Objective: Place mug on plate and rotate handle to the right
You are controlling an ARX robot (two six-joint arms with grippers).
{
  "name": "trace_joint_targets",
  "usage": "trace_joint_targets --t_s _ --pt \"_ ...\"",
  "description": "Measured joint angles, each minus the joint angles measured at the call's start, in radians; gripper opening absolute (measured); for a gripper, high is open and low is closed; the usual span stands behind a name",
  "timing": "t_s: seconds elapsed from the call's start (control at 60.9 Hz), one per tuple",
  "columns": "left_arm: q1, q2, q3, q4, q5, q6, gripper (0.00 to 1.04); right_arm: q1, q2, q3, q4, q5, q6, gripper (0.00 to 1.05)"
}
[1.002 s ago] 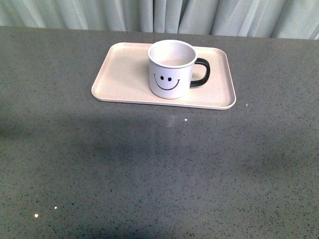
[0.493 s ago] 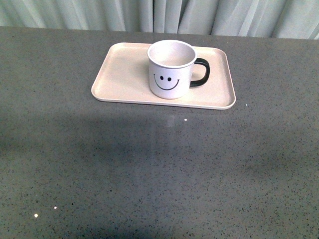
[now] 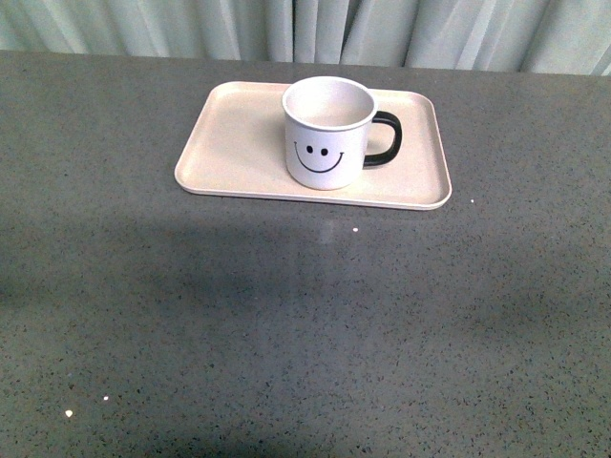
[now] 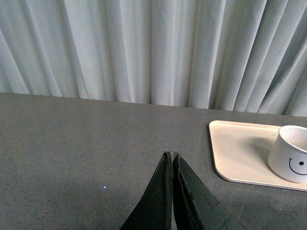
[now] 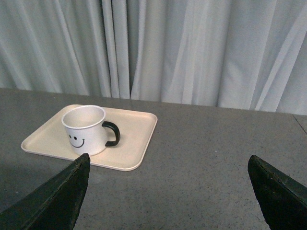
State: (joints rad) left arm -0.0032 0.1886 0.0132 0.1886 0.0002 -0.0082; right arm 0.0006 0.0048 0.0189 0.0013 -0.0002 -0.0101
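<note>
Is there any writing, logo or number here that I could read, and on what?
No words, brands or numbers can be read in any view.
The only sign is a black smiley face, two dots and a curved mouth, printed on the side of the white mug.
The plate, table and curtain bear no markings.

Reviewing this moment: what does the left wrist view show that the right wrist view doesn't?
Only the left wrist view: the left gripper, jaws shut together and empty. Only the right wrist view: the right gripper, jaws wide open, plus the handle and the whole plate. Both: the mug upright on the plate, the table and the curtain.
</note>
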Motion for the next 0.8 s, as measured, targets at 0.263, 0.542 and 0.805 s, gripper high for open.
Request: trace_joint_targets --t_s 0.263,0.542,0.805 --pt "0.001 -0.171 0.0 -0.189 0.0 0.0 0.01 0.0 0.0 0.0 0.0 0.0 0.0 0.96" --pt "0.001 -0.172 0.0 -0.189 -0.001 0.0 0.3 -0.083 0.165 0.108 -0.24 -0.236 -0.093 0.95" --pt "0.001 -0.172 0.0 -0.189 0.0 0.0 0.77 -0.135 1.034 0.597 -0.161 -0.402 -0.297 0.95"
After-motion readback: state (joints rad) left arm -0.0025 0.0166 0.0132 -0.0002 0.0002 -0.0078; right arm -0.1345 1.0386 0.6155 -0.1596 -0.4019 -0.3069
